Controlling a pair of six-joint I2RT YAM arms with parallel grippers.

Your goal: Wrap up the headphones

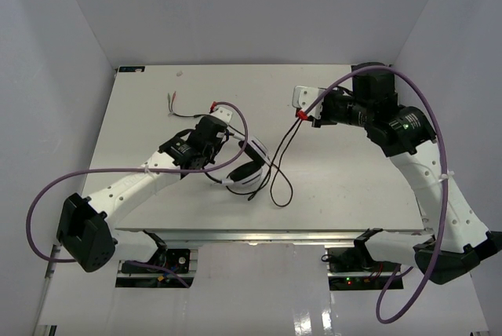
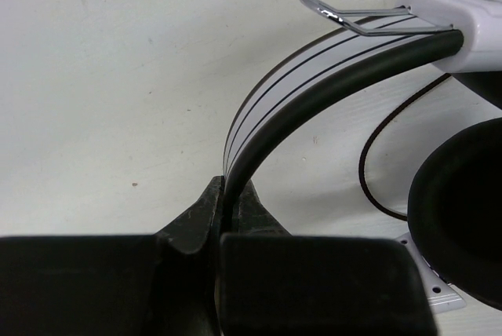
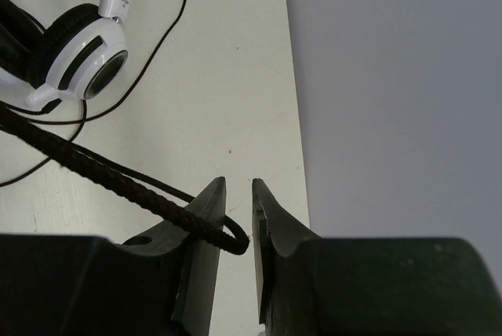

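The headphones lie at the table's middle, white with black pads. My left gripper is shut on their headband, which rises out of the pinched jaws and arcs right towards an earcup. The thin black cable runs from the headphones up to my right gripper at the back right. In the right wrist view that gripper is open a little. A bend of braided cable lies over its left finger and pokes into the gap, unpinched. The plug end lies at the back left.
The thick purple robot cables loop over both arms. White walls close in the table on three sides. The right gripper is near the table's far edge. A loop of the thin cable rests on the table right of the headphones.
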